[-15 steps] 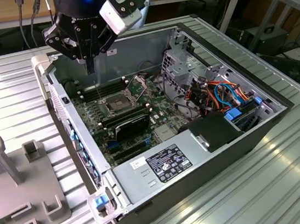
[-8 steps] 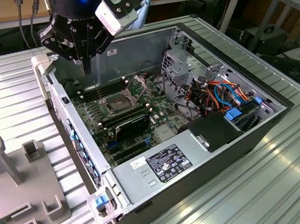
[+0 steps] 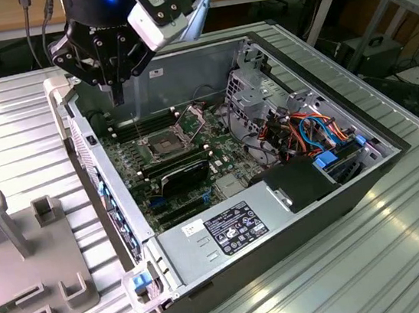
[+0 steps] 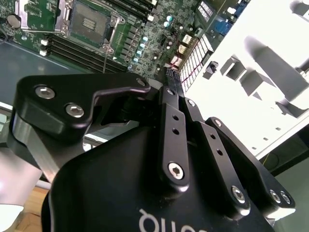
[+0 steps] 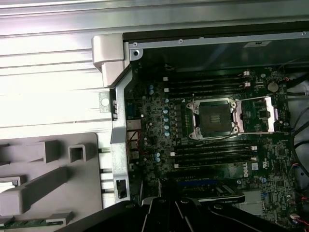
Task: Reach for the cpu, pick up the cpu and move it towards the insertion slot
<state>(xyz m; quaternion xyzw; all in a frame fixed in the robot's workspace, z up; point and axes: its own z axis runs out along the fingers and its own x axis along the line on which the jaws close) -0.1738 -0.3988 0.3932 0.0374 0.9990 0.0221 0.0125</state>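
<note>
Amid green board [image 5: 155, 126], square silver-framed insertion slot [image 5: 213, 118]

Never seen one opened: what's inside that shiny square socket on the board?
The socket holds a dark, bare centre inside its silver frame, nothing seated on it. Anything under the frame is covered.

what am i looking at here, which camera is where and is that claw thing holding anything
This is a robot arm ending in a gripper, its grasping claw. The exterior view comes from a camera off the arm; both wrist views ride on the arm. On the ribbed metal table lies an open computer case, a grey fixture beside it. The gripper hangs above the case's edge, apart from the insertion slot, the shiny square socket on the board. It holds nothing.
</note>
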